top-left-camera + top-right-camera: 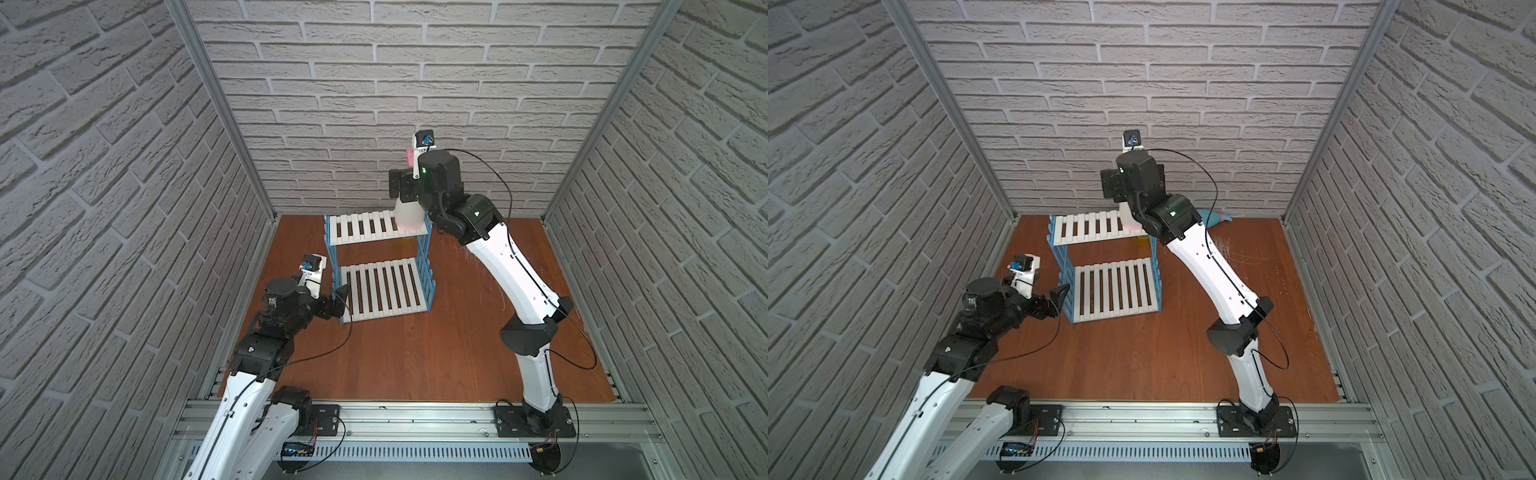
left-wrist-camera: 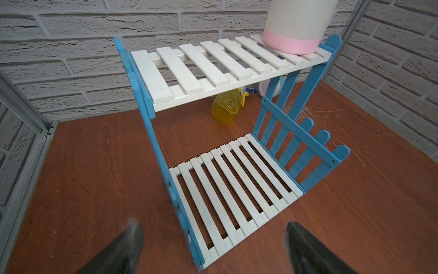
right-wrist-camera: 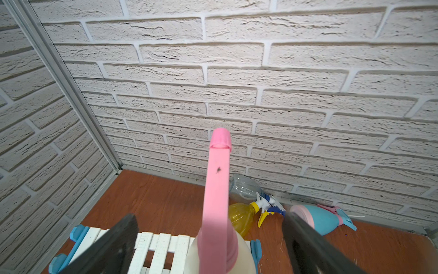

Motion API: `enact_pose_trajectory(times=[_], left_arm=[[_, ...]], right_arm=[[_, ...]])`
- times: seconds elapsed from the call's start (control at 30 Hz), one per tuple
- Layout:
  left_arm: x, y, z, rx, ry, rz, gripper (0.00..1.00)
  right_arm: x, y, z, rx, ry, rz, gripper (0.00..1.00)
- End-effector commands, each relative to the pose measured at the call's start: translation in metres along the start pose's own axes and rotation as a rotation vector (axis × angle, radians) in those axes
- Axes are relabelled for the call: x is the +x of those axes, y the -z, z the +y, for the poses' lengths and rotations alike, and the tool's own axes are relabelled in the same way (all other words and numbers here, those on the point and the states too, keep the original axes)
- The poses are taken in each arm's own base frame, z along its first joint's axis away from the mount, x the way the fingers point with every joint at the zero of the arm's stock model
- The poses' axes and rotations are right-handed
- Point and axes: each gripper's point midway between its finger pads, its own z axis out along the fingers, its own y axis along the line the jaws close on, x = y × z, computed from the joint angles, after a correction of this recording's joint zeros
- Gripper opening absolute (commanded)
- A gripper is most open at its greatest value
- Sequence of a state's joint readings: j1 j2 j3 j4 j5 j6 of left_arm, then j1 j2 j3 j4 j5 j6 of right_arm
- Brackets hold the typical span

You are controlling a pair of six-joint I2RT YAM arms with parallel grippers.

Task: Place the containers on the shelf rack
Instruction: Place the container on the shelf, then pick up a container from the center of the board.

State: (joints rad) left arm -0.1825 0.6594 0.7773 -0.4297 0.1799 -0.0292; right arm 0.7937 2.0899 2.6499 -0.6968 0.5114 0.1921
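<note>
The shelf rack [image 1: 376, 226] [image 2: 213, 68] stands at the back of the table, with white slats and blue side frames. The cream container [image 1: 409, 214] [image 2: 296, 21] stands upright on the right end of its top shelf. My right gripper [image 3: 211, 219] is open, one finger on each side of the pink nozzle [image 3: 216, 189] without touching it. The yellow container [image 3: 241, 217] [image 2: 225, 109], the clear container [image 3: 244, 187] and the light-blue container [image 3: 324, 219] [image 1: 1212, 217] lie on the table behind the rack. My left gripper [image 2: 213, 226] [image 1: 341, 303] is open and empty at the lower shelf's front left corner.
The brick back wall [image 3: 260, 95] rises close behind the lying bottles. Metal frame posts [image 1: 216, 104] mark the back corners. The lower shelf [image 2: 237, 185] holds nothing. Bare wooden tabletop [image 1: 415, 353] stretches in front of the rack.
</note>
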Motion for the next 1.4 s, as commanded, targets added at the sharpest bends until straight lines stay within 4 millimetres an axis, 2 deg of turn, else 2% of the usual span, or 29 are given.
enact_pose_trajectory(times=[0.0, 0.13, 0.27, 0.4, 0.47, 0.57, 0.67, 0.8, 0.87, 0.93, 1.13, 1.27, 1.33, 1.37], left_arm=[[-0.007, 0.0, -0.001, 0.004, 0.009, -0.041, 0.98], [-0.01, 0.004, -0.001, 0.003, 0.008, -0.064, 0.98], [-0.013, 0.01, -0.001, -0.007, 0.003, -0.099, 0.98], [-0.016, 0.016, 0.002, -0.026, -0.001, -0.13, 0.98], [-0.016, 0.019, 0.004, -0.043, -0.004, -0.141, 0.98], [-0.017, 0.023, 0.01, -0.079, -0.004, -0.162, 0.98], [-0.02, 0.031, 0.016, -0.119, -0.007, -0.189, 0.98], [-0.022, 0.042, 0.023, -0.174, -0.01, -0.217, 0.98], [-0.02, 0.044, 0.025, -0.187, -0.004, -0.22, 0.98], [-0.017, 0.047, 0.027, -0.198, 0.007, -0.227, 0.98], [-0.011, 0.049, 0.031, -0.222, 0.027, -0.219, 0.98], [-0.007, 0.051, 0.037, -0.259, 0.037, -0.207, 0.98], [-0.006, 0.052, 0.038, -0.265, 0.037, -0.209, 0.98], [-0.006, 0.052, 0.038, -0.267, 0.036, -0.208, 0.98]], right_arm=[[-0.031, 0.023, 0.001, -0.06, -0.057, -0.067, 0.99], [-0.056, 0.054, 0.001, -0.143, -0.082, -0.113, 0.99], [-0.069, 0.085, 0.001, -0.229, -0.103, -0.135, 0.99], [-0.079, 0.126, -0.012, -0.28, -0.129, -0.16, 0.99], [-0.082, 0.146, -0.027, -0.265, -0.145, -0.187, 0.99], [-0.072, 0.165, -0.059, -0.18, -0.167, -0.214, 0.99], [-0.053, 0.167, -0.103, -0.055, -0.247, -0.214, 0.99], [0.007, 0.132, -0.173, 0.142, -0.384, -0.132, 0.99], [0.034, 0.109, -0.196, 0.201, -0.45, -0.081, 0.99], [0.067, 0.077, -0.218, 0.252, -0.521, -0.005, 0.99], [0.151, -0.016, -0.263, 0.384, -0.682, 0.174, 0.99], [0.192, -0.071, -0.278, 0.423, -0.703, 0.266, 0.99], [0.204, -0.091, -0.285, 0.456, -0.688, 0.298, 0.99], [0.225, -0.106, -0.288, 0.478, -0.675, 0.339, 0.99]])
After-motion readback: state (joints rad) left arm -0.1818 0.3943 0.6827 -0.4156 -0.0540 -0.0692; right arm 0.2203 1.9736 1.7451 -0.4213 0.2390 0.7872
